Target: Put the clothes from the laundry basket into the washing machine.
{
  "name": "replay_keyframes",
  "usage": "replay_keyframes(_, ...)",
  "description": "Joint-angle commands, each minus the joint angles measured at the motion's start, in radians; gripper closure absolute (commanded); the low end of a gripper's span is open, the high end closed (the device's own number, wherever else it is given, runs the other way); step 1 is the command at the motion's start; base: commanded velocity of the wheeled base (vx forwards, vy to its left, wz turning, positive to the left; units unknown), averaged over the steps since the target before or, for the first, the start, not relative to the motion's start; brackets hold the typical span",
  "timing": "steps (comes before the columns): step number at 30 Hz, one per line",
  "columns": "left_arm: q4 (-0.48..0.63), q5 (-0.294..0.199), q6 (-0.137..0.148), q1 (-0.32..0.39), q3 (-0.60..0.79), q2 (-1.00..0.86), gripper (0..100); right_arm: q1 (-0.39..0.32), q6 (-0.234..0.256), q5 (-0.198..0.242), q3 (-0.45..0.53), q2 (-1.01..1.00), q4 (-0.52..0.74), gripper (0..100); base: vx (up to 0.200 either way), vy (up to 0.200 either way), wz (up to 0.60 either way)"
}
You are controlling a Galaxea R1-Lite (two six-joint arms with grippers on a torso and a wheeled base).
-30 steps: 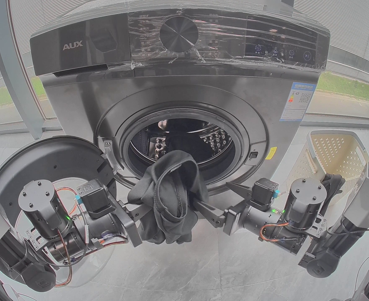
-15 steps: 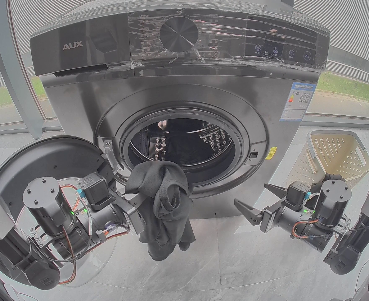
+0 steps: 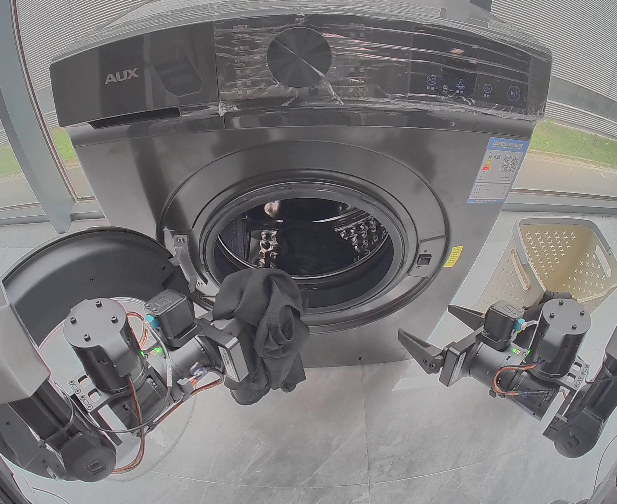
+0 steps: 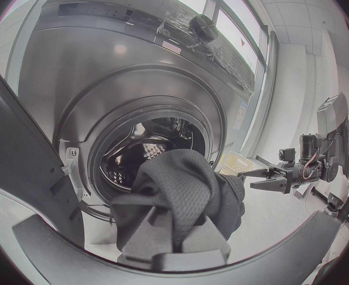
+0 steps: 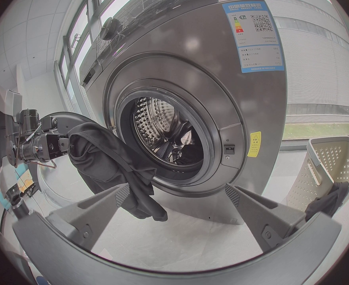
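Item under handling: a dark garment (image 3: 266, 327), bunched, at lower centre-left of the head view. It hangs in the air in front of the lower left edge of the drum opening (image 3: 308, 246). Its upper fold overlaps the lower lip of the opening in that view; contact with the lip cannot be confirmed. Its loose end trails downward above the floor (image 3: 364, 442) and does not reach it.

Left hand (image 4: 178, 234): clamped on the garment, with cloth bulging up and over both fingers. It sits just beside the lower left of the opening, outside the drum.

Right hand (image 3: 427, 323): fingers spread apart, holding nothing. It sits at lower right of the head view, well apart from the garment, in front of the machine's lower right corner.

Washing machine (image 3: 308, 141): front loader, filling the centre of the head view. The door (image 3: 77, 274) is swung fully open to the left of frame. Dark clothing (image 5: 188, 149) already lies inside the drum, towards the back.

Laundry basket (image 3: 567, 260): pale, perforated, standing on the floor at the right of frame beside the machine. A second dark garment (image 5: 329, 202) is draped over its near rim.

Surroundings: grey tiled floor; large windows behind the machine.
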Motion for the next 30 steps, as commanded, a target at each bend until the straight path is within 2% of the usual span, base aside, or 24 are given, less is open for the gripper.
replay_keyframes(1,-0.001,0.002,0.002,0.001,-0.001,0.018,100,0.003,0.002,-0.001,0.0,0.002,0.0,0,0.0,0.0,0.0)
replay_keyframes(4,-0.001,0.002,0.002,-0.002,-0.001,0.019,100,0.005,0.003,-0.001,0.0,0.002,0.0,0,0.0,0.0,0.0)
replay_keyframes(10,-0.001,0.002,0.004,-0.002,-0.004,0.026,100,0.008,0.005,0.0,0.0,-0.002,0.0,0,0.2,0.0,0.0)
replay_keyframes(19,-0.001,-0.003,0.013,-0.008,0.003,0.041,100,0.009,0.006,0.0,0.0,0.001,0.0,0,0.0,0.0,0.0)
replay_keyframes(21,-0.002,-0.001,0.014,-0.01,-0.001,0.049,100,0.011,0.006,0.0,0.0,0.001,0.0,0,0.2,0.0,0.0)
replay_keyframes(30,-0.004,0.003,0.011,-0.085,-0.018,0.066,100,0.031,0.008,-0.001,0.003,-0.007,0.0,0,0.022,0.0,0.0)
